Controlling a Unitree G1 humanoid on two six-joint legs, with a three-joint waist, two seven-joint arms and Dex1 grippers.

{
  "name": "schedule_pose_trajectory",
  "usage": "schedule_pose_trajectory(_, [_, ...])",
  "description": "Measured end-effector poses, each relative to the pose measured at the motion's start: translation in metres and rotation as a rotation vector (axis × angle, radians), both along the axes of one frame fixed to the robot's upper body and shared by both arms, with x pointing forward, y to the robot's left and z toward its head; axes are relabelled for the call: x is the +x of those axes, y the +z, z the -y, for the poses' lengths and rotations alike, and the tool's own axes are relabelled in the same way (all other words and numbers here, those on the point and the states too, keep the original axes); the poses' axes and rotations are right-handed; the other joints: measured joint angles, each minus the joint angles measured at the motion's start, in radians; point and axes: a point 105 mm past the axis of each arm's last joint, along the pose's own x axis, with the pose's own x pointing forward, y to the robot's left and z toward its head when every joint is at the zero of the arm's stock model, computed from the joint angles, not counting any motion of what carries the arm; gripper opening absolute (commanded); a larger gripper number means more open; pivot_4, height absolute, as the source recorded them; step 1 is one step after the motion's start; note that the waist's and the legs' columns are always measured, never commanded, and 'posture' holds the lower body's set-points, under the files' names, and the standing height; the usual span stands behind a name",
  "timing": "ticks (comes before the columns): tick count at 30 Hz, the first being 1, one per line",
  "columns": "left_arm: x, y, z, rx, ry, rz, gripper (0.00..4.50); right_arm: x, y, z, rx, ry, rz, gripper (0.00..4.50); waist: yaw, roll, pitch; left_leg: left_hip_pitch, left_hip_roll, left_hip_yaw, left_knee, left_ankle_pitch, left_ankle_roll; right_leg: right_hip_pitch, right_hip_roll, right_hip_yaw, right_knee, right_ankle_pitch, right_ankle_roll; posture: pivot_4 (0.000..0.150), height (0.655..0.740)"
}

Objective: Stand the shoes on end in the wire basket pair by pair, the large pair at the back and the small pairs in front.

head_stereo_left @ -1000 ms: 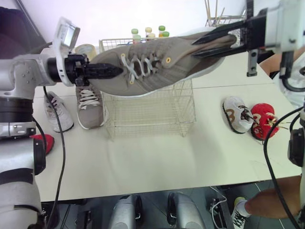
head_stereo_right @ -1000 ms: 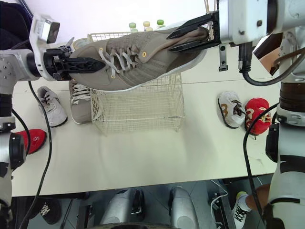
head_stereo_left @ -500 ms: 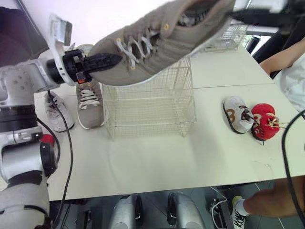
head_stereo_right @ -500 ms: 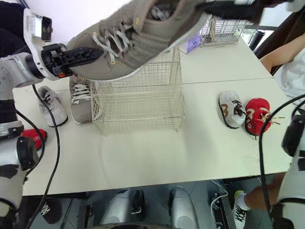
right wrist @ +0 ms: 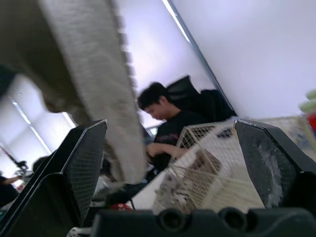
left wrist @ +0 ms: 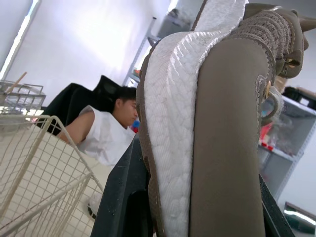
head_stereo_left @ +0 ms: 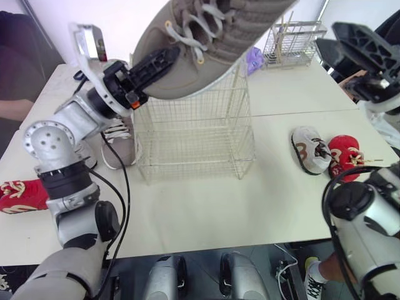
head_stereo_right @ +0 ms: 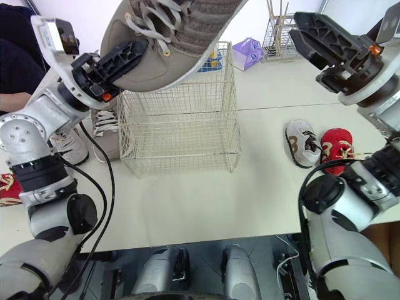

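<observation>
while toe-first in clenched left gripper (head_stereo_left: 164,61), grey shoe (head_stereo_left: 219,31) above wire basket (head_stereo_left: 194,137); right gripper (right wrist: 170,128) released

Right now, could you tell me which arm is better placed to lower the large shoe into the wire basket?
Left, I'd say. The left gripper is shut on the toe of the large tan shoe, tilted above the wire basket; the right gripper is open and empty, off to the right.

L gripper (head_stereo_left: 152,64) raised high, jaws clamped; R gripper (head_stereo_right: 315,37) raised, jaws wide apart, prob. empty.
</observation>
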Motion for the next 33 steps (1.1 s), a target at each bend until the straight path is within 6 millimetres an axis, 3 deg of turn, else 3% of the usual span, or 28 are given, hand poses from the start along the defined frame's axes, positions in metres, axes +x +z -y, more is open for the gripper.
schedule_pose_trajectory(7, [-0.001,-0.004,0.002,-0.030,-0.004,-0.033,0.93,0.011,-0.005,-0.034,-0.064,-0.003,0.024,4.42,0.000,0.000,0.000,0.000,-0.001,0.000,0.000,0.000,0.000,0.000,0.000,0.000,0.000,0.000,0.000,0.150,0.7400])
schedule_pose_trajectory(19, [0.001,-0.021,0.000,-0.049,0.024,-0.114,0.93,0.031,0.011,-0.052,-0.021,-0.034,0.107,4.42,-0.001,0.000,0.000,0.000,0.000,0.000,0.000,0.000,0.000,0.000,0.001,0.000,-0.001,0.000,0.000,0.150,0.7400])
schedule_pose_trajectory(23, [0.000,-0.021,0.000,-0.063,0.016,-0.115,0.93,0.028,0.016,-0.054,0.000,0.011,0.120,4.42,0.001,-0.001,0.000,-0.001,0.000,0.000,0.000,0.000,0.000,0.000,0.001,0.000,-0.001,0.000,0.000,0.150,0.7400])
schedule_pose_trajectory(28, [-0.002,-0.022,0.004,-0.082,-0.002,-0.136,0.93,0.009,0.030,-0.056,0.020,0.112,0.181,4.42,0.000,-0.001,0.000,-0.001,0.000,0.000,0.000,0.000,0.000,0.000,0.001,0.000,-0.002,0.000,0.000,0.150,0.7400])
schedule_pose_trajectory(33, [-0.003,-0.024,0.005,-0.094,-0.015,-0.151,0.93,0.006,0.031,-0.057,0.007,0.135,0.183,4.42,0.000,-0.001,0.000,-0.001,0.000,0.000,0.000,0.000,0.001,0.000,0.001,0.000,-0.005,0.000,0.000,0.150,0.7400])
